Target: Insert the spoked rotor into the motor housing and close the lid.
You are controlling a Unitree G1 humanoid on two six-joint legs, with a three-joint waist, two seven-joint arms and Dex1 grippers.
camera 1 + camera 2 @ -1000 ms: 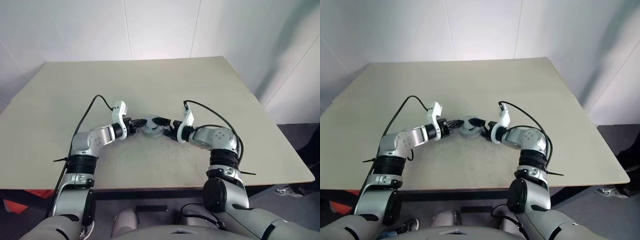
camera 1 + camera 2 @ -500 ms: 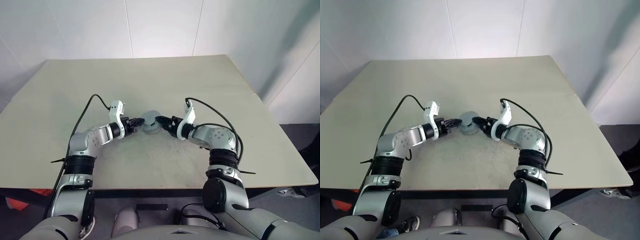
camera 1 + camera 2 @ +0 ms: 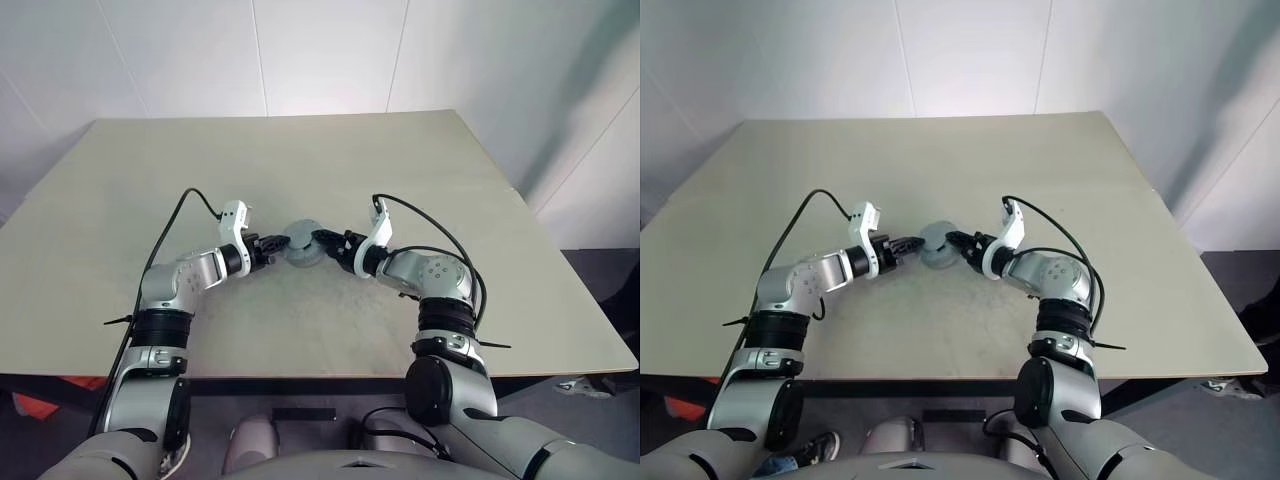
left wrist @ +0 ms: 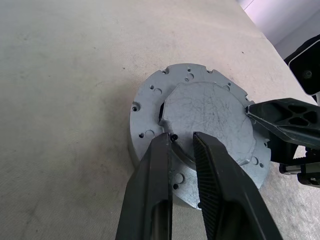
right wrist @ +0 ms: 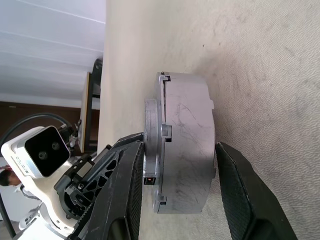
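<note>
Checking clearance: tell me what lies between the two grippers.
The round grey metal motor housing lies between the left gripper and the right gripper, seen in both eye views.

Open table (image 3: 450, 180) all round, motor housing (image 3: 301, 246) flanked by both arms' fingers (image 4: 160, 165)

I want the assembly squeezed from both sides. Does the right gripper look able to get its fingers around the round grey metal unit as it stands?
Probably yes: the right gripper already straddles the round grey metal unit, one finger on each side.

No readable text, labels, numbers or signs on anything in view.
</note>
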